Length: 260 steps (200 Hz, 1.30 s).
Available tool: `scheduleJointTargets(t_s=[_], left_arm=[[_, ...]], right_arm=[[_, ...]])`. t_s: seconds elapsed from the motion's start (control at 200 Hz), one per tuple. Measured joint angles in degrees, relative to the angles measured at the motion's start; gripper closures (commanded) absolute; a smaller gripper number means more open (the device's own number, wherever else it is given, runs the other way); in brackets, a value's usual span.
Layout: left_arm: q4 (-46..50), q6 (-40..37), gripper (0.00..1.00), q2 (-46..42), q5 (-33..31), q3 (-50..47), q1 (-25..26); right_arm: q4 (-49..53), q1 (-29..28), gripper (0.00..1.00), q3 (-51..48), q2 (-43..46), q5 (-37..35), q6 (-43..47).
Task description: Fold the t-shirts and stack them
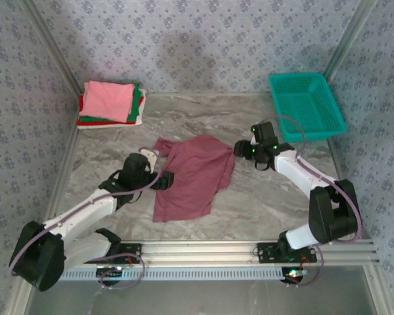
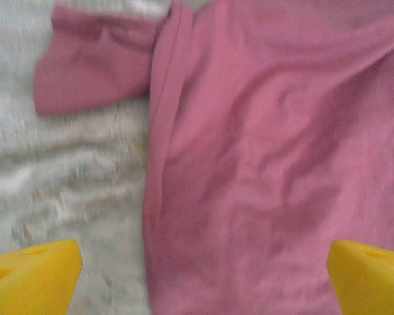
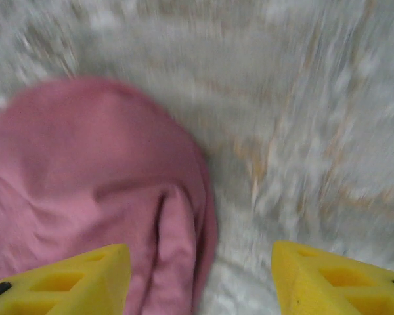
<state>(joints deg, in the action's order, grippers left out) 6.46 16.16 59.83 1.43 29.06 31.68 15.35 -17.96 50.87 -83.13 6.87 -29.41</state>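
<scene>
Marble table (image 1: 269,203) carries the folded stack (image 1: 110,104) at its far left corner; the maroon tee (image 1: 194,177) lies rumpled mid-table, not yet folded; my left gripper (image 1: 159,168) hangs spread over its left edge, my right gripper (image 1: 240,149) spread at its right corner; bare marble lies all round.

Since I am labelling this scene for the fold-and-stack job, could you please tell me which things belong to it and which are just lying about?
Part of the job:
- maroon t-shirt, lying unfolded and crumpled in the middle
- stack of folded t-shirts, far left corner, pink one on top

Just lying about:
- teal basket, far right corner, apart from both
</scene>
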Motion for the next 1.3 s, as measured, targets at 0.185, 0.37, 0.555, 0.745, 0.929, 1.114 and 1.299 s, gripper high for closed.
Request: scheduleJointTargets(t_s=[0.185, 0.37, 0.555, 0.745, 0.929, 1.114, 1.299], left_arm=[[3.72, 5.64, 0.07, -2.58, 1.14, -4.57, 1.53], [3.89, 10.62, 0.13, -1.49, 2.01, -4.92, 2.89], [4.98, 17.46, 0.15, 0.61, 0.22, -4.92, 7.5], [11.08, 20.37, 0.06, -0.5, -5.25, -3.39, 7.82], [14.67, 20.37, 0.05, -9.09, -6.05, -0.61, -6.86], [14.91, 20.33, 0.04, -11.17, -1.6, 0.37, -23.71], [14.95, 20.33, 0.04, -10.43, 4.02, 0.37, -31.43]], right_arm=[[-2.34, -3.26, 0.39, -4.15, 0.48, 1.27, -1.09], [-7.43, -5.64, 0.39, -4.35, 4.66, 1.55, -0.96], [-12.48, -12.31, 0.38, -5.33, 10.27, -1.01, 5.53], [-20.35, -25.16, 0.36, -9.38, 13.38, -1.4, 17.16], [-23.76, -38.45, 0.32, -9.38, 5.6, -2.69, 26.16], [-23.17, -50.21, 0.28, 0.39, -12.02, -5.86, 35.21], [-23.1, -56.26, 0.24, 8.28, -22.12, -6.88, 41.57]])
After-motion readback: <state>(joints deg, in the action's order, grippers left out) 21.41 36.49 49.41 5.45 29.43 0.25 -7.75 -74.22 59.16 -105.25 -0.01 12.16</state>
